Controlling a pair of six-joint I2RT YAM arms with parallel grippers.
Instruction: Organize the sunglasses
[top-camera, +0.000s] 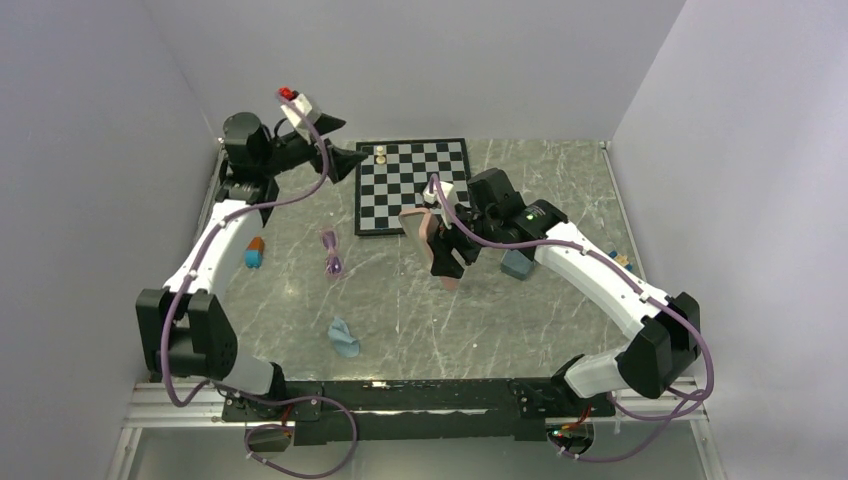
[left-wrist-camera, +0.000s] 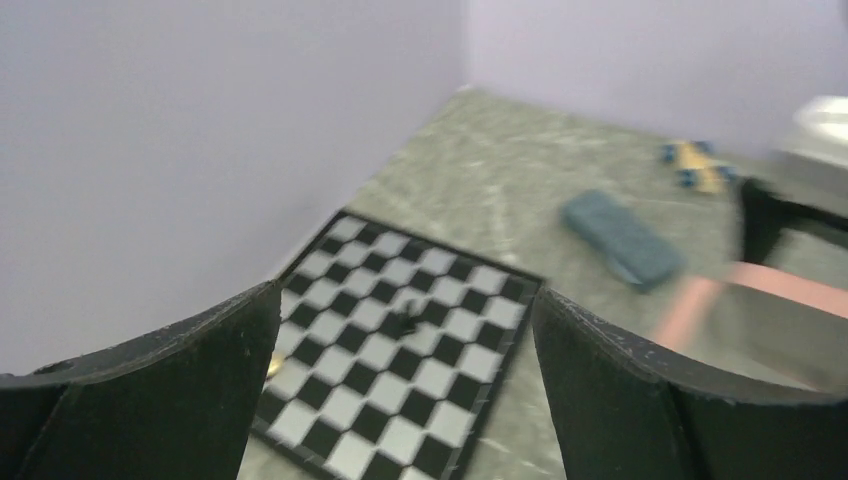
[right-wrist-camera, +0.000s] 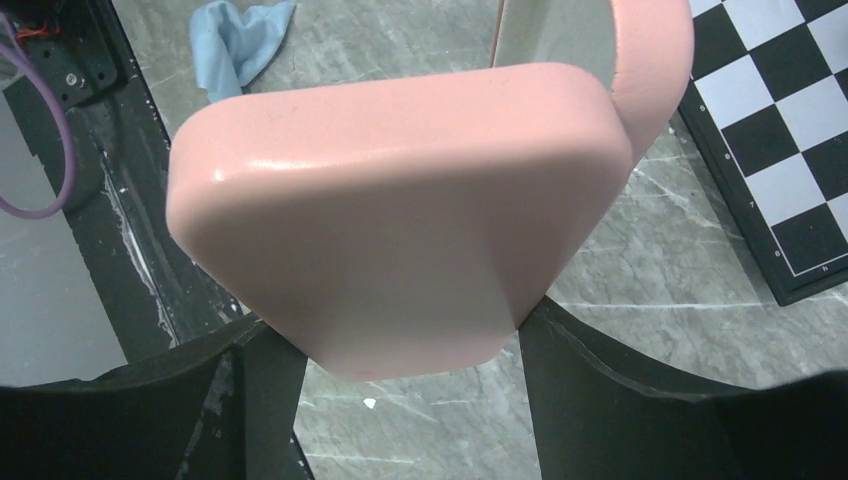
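Observation:
The purple-pink sunglasses (top-camera: 332, 252) lie on the marble table left of centre, clear of both grippers. The white-framed sunglasses are out of view. My right gripper (top-camera: 447, 262) is shut on the pink case (top-camera: 428, 236) and holds it above the table by the chessboard's near edge. In the right wrist view the case (right-wrist-camera: 400, 210) fills the frame between my right gripper's (right-wrist-camera: 390, 340) fingers, its lid (right-wrist-camera: 655, 60) hinged open. My left gripper (top-camera: 345, 145) is open and empty, raised above the chessboard's far left corner; it also shows in the left wrist view (left-wrist-camera: 405, 340).
A chessboard (top-camera: 412, 185) with a small pale piece (top-camera: 381, 154) lies at the back centre. A grey-blue case (top-camera: 517, 264) sits under the right arm. A light-blue cloth (top-camera: 344, 338) lies near the front. An orange-and-blue object (top-camera: 255, 252) is at the left, a small yellow toy (top-camera: 620, 258) at the right.

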